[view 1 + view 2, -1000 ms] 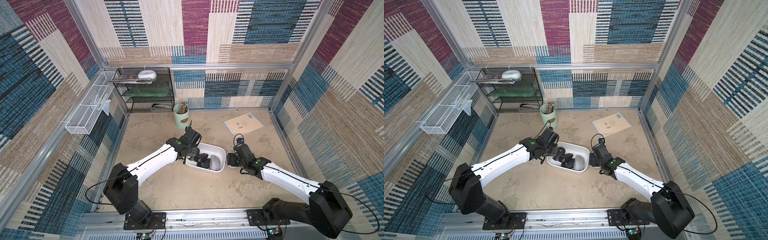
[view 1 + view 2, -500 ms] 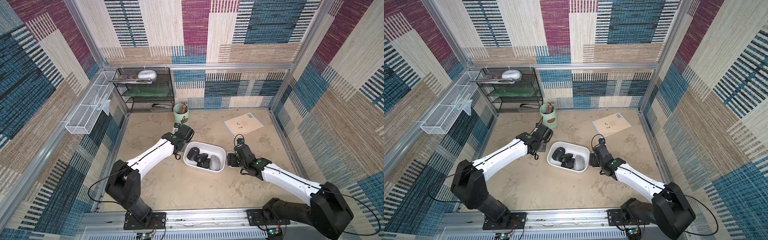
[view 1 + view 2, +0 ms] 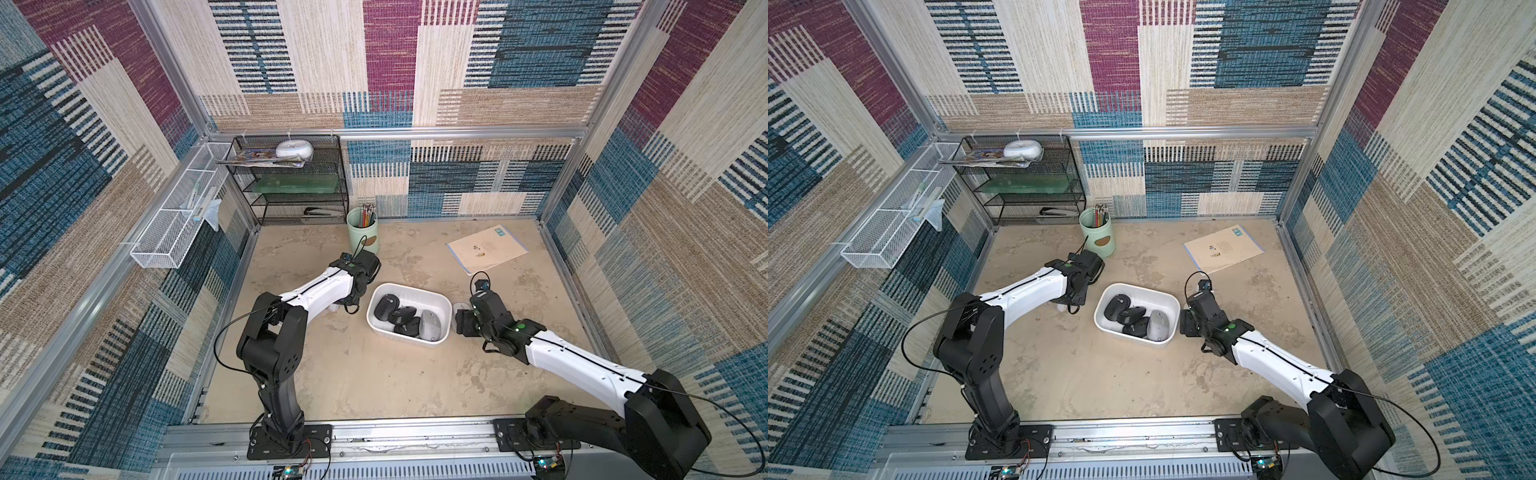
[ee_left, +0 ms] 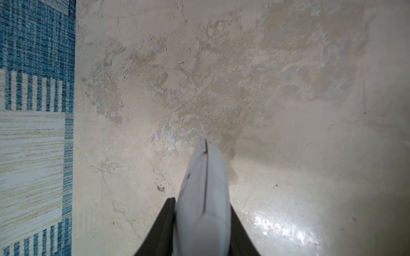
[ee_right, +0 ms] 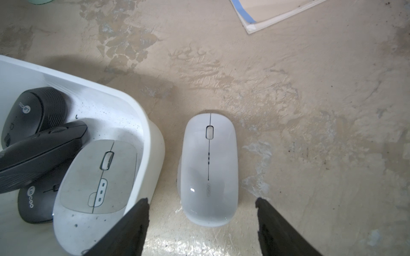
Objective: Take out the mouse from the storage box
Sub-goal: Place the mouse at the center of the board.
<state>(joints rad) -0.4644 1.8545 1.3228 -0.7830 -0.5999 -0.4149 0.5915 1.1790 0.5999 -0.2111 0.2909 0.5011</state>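
Note:
The storage box (image 3: 409,291) (image 3: 1138,289), a white tub, sits mid-table with three dark mice (image 3: 386,306) and a grey mouse (image 3: 430,326) inside. My left gripper (image 4: 201,201) is shut on a white mouse (image 4: 204,177), held just above the bare table left of the box. In a top view only a bit of that mouse (image 3: 334,308) peeks from under the left arm. My right gripper (image 5: 200,200) (image 3: 462,321) stands open over another white mouse (image 5: 209,168) (image 3: 459,308). That mouse lies on the table against the box's right wall (image 5: 153,141).
A mint-green pen cup (image 3: 363,230) stands just behind the left wrist. A black wire rack (image 3: 291,183) and a white mesh basket (image 3: 178,224) are at the back left. A paper folder (image 3: 486,249) lies at the back right. The patterned side wall (image 4: 33,88) is near the left gripper.
My left arm has come out of the storage box and swung left with the white mouse in its jaws. The right arm has stayed still.

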